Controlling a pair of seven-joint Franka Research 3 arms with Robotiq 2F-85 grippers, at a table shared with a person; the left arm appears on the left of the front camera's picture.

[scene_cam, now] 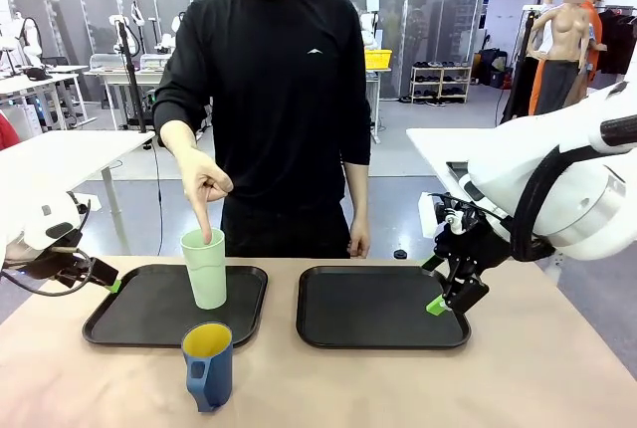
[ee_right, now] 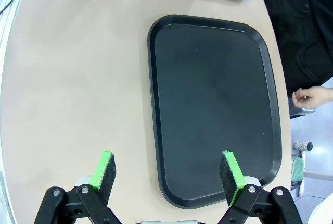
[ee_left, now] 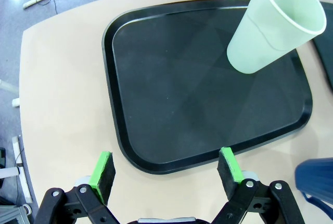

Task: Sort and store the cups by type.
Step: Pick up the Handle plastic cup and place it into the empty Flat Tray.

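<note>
While the person's hand [scene_cam: 204, 181] points into the mint tumbler [scene_cam: 206, 271] on the left tray [scene_cam: 139, 311], hold both wide-open, empty jaws back until it lifts away.

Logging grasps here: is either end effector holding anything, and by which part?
Nothing is held: the left end effector and right end effector are both open and empty.

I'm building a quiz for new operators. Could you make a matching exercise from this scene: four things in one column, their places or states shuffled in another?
1 mint-green tumbler
2 blue mug
3 person's hand
4 right gripper

A on the bare table
B standing on the left tray
C open, over the right tray
D pointing down into a cup

Pairs: 1-B, 2-A, 3-D, 4-C
</note>
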